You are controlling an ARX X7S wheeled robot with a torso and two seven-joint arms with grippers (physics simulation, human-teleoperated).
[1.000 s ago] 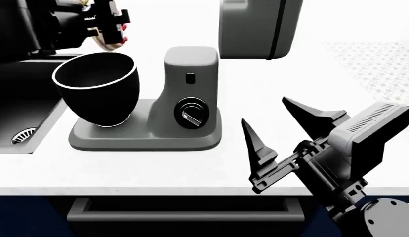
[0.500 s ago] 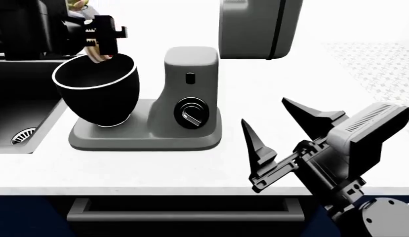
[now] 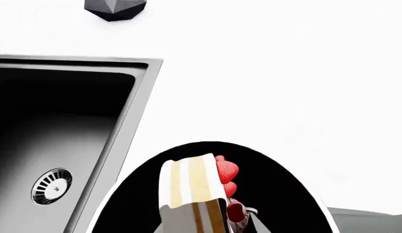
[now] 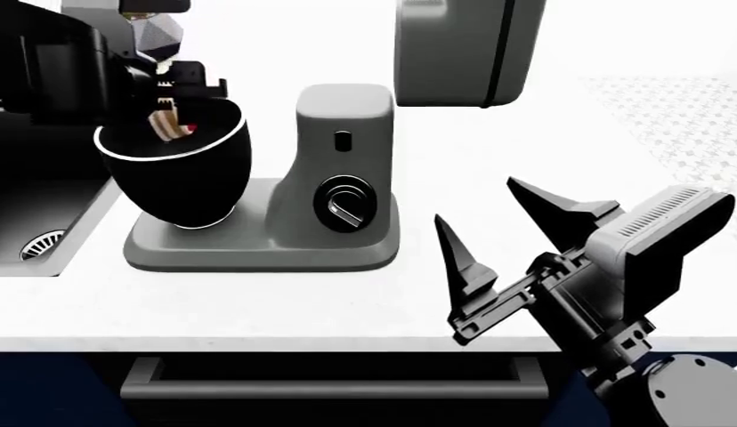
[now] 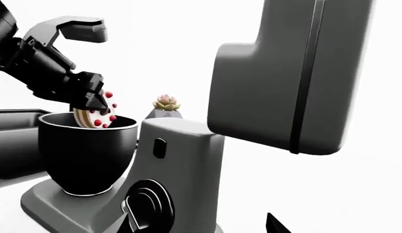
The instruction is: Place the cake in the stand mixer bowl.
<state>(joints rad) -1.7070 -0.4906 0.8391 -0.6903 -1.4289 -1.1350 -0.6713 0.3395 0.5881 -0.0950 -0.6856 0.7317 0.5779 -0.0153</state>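
Observation:
My left gripper (image 4: 169,98) is shut on the cake (image 4: 170,124) and holds it tilted on its side, just inside the mouth of the black stand mixer bowl (image 4: 179,182). In the left wrist view the layered cake (image 3: 191,187) with its red berries hangs over the dark bowl (image 3: 278,194). In the right wrist view the cake (image 5: 97,115) sits at the bowl (image 5: 84,155) rim under the left gripper (image 5: 91,99). My right gripper (image 4: 511,231) is open and empty above the counter's front right.
The grey stand mixer (image 4: 339,160) stands beside the bowl, its raised head (image 4: 464,49) overhead. A sink (image 4: 36,213) with a drain lies left of the mixer. A faceted grey planter (image 3: 115,8) with a succulent (image 5: 166,103) stands behind.
My left gripper has moved down and a little left with the cake, from above the bowl's far rim into its mouth. The right arm has barely moved.

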